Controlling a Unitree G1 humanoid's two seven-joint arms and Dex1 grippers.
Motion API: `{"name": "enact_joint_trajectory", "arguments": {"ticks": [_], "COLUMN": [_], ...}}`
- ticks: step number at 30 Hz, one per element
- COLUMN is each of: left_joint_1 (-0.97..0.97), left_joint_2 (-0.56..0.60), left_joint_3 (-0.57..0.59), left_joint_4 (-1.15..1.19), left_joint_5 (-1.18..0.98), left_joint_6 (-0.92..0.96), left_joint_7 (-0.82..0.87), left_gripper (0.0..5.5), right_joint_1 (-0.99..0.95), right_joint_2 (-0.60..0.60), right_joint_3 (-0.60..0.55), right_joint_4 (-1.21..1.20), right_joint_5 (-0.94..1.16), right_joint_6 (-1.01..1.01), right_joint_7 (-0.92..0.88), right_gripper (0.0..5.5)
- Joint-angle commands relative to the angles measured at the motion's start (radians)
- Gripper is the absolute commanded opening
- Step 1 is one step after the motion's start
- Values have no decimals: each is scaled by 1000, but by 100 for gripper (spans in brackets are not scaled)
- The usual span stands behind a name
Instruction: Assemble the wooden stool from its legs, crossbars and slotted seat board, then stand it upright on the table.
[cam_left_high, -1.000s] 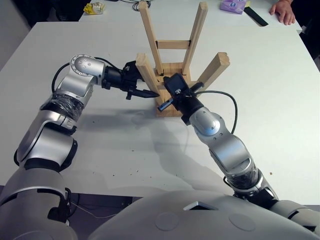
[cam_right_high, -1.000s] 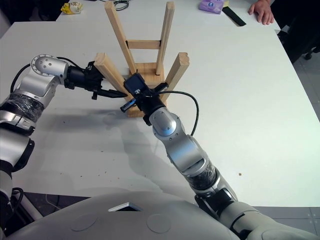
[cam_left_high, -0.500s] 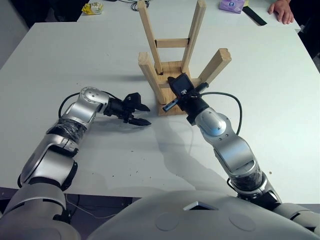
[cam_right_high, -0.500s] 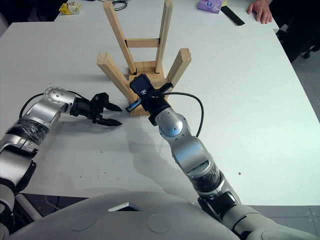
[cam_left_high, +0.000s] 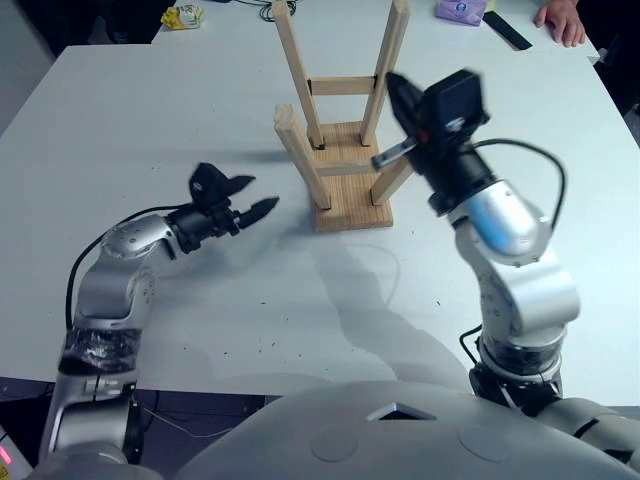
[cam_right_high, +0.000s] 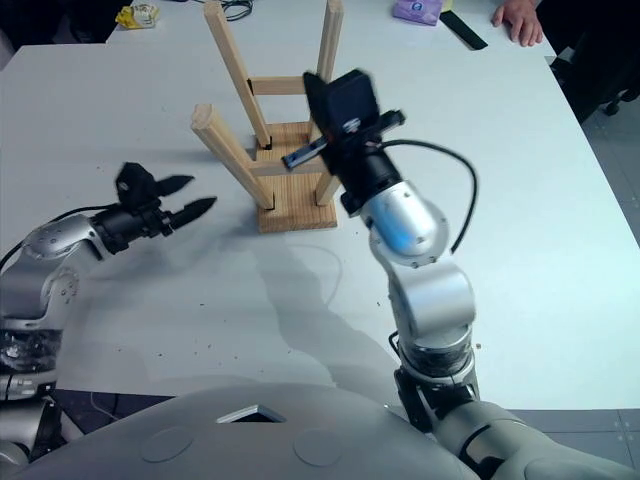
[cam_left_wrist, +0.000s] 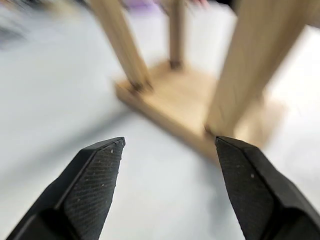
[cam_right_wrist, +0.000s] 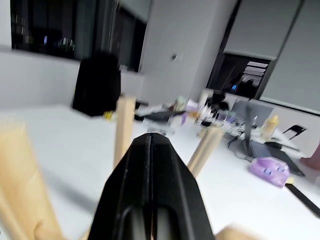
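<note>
The wooden stool (cam_left_high: 345, 160) stands upside down on the white table, seat board (cam_left_high: 352, 210) flat and legs pointing up, with a crossbar (cam_left_high: 345, 86) between the two far legs. My left gripper (cam_left_high: 247, 196) hovers open and empty just left of the stool, a hand's width off the near left leg (cam_left_high: 300, 160). In the left wrist view its open fingers (cam_left_wrist: 95, 175) frame the seat board (cam_left_wrist: 195, 105). My right gripper (cam_left_high: 394, 84) is raised among the upper legs, shut on nothing. In the right wrist view its closed fingertips (cam_right_wrist: 150, 146) point past two legs (cam_right_wrist: 125, 130).
At the table's far edge lie a purple packet (cam_left_high: 462, 10), a black flat object (cam_left_high: 510, 30) and a yellow item (cam_left_high: 188, 15). A person's hand (cam_left_high: 565, 20) rests at the far right corner. Bare table (cam_left_high: 150, 110) spreads left of and in front of the stool.
My left gripper has drawn back leftward from the stool's near left leg and stays open. My right arm has lifted from well above the seat board to the height of the upper legs.
</note>
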Motion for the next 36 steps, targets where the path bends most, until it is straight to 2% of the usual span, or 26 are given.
{"name": "enact_joint_trajectory", "arguments": {"ticks": [1, 4, 7, 10, 13, 16, 19, 24, 31, 36], "left_joint_1": [14, -170, -326, -387, -381, -367, -376, -394, -587, -619], "left_joint_2": [-103, -186, -297, -361, -372, -392, -400, -414, -409, -412], "left_joint_3": [244, 233, 118, -10, -131, -186, -194, -203, -62, -57], "left_joint_4": [-430, -467, -484, -443, -421, -454, -470, -456, -442, -452], "left_joint_5": [-177, -203, -141, -42, 60, 105, 130, 172, 202, 200], "left_joint_6": [147, 158, 156, 178, 196, 221, 234, 221, 133, 144], "left_joint_7": [376, 584, 741, 827, 847, 858, 852, 830, 837, 815], "left_gripper": [334, 334, 334, 334, 334, 334, 334, 334, 334, 334], "right_joint_1": [-187, -303, -312, -254, -177, -161, -199, -211, -410, -428], "right_joint_2": [56, 17, -86, -97, -96, -54, -9, -5, 63, 75], "right_joint_3": [-269, -344, -310, -219, -108, -92, -103, -73, -192, -241], "right_joint_4": [-59, 49, 210, 294, 275, 186, 134, 157, 165, 166], "right_joint_5": [243, 205, 77, 26, 0, 40, 72, 46, 105, 145], "right_joint_6": [136, 111, 22, -20, -40, -19, 4, -8, -87, -95], "right_joint_7": [50, -30, -77, -92, -81, -82, -98, -119, -169, -185], "right_gripper": [0, 0, 0, 0, 0, 0, 0, 0, 0, 0]}}
